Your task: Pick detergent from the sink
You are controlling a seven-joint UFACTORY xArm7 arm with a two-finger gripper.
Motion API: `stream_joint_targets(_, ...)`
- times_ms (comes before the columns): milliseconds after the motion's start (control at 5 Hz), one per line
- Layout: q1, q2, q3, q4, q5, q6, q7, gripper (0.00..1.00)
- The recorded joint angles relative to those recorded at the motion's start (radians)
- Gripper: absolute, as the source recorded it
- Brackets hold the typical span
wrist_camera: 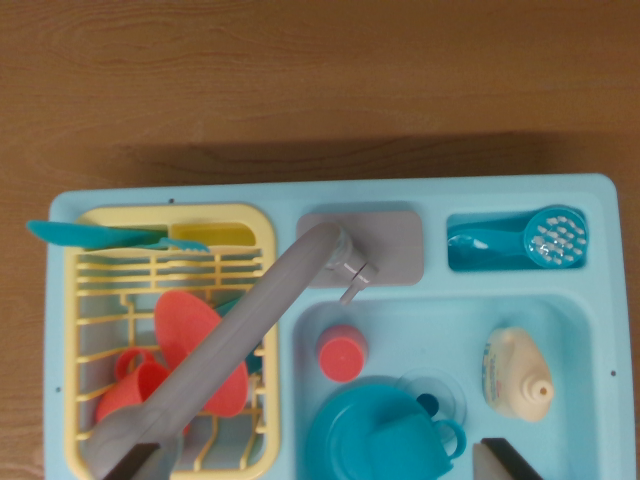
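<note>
One detergent bottle (517,373) and one red cup (341,354) are in the sink (570,320); jaw state unclear.

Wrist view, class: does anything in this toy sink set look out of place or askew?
Yes. The detergent bottle stands upright in the sink basin. The grey faucet is swung away from the basin, over the yellow drying rack.

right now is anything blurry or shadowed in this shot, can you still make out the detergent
Wrist view: soft overall, with the gray faucet most blurred; the sink unit casts a dark band of shadow on the wooden table; the cream detergent bottle is evenly lit and distinguishable, its label unreadable.
</note>
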Motion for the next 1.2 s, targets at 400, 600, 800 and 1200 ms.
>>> stream_joint_targets(400, -0.0051, 0.008, -0.004, -0.022, 0.0013, -0.027, -0.013, 0.00)
stream_joint_targets(600, -0.0110, 0.017, -0.010, -0.047, 0.0027, -0.059, -0.028, 0.00)
stream_joint_targets(800, -0.0110, 0.017, -0.010, -0.047, 0.0027, -0.059, -0.028, 0.00)
stream_joint_targets(1200, -0.0177, 0.028, -0.016, -0.076, 0.0044, -0.095, -0.044, 0.00)
